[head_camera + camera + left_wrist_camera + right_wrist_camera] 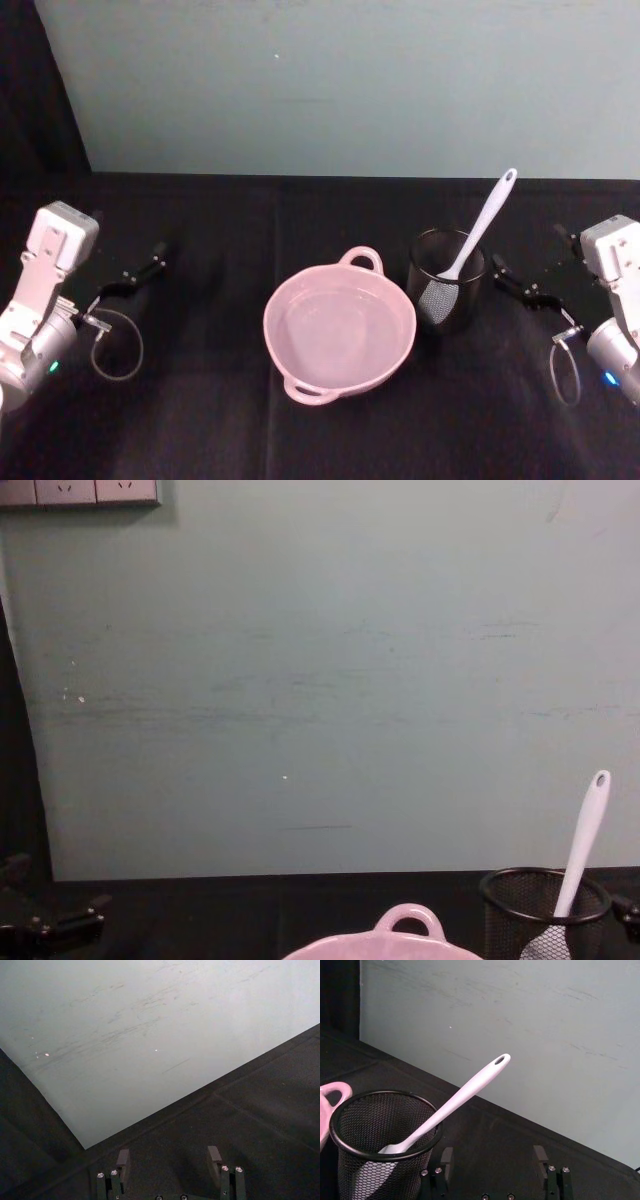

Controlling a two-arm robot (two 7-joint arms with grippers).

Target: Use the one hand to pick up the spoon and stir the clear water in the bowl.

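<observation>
White spoon (pixel 480 232) is leaning head-down in black mesh cup (pixel 446 280), standing at bowl's 2 o'clock. Pink bowl (pixel 268 322) is sitting mid-table. Right gripper (pixel 492 1152) is sitting at cup's 3 o'clock, fingers spread, gripping nothing. Left gripper (pixel 168 1152) is idling at bowl's 9 o'clock, also spread.

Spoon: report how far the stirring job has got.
Nothing looks done yet. The spoon stands head-down in the black mesh cup, beside the pink bowl, ungripped. Nothing is in hand: the right gripper is open right of the cup, apart from it, the left gripper open and parked at the table's left. Left: grasp the spoon, carry it to the bowl, stir.
</observation>
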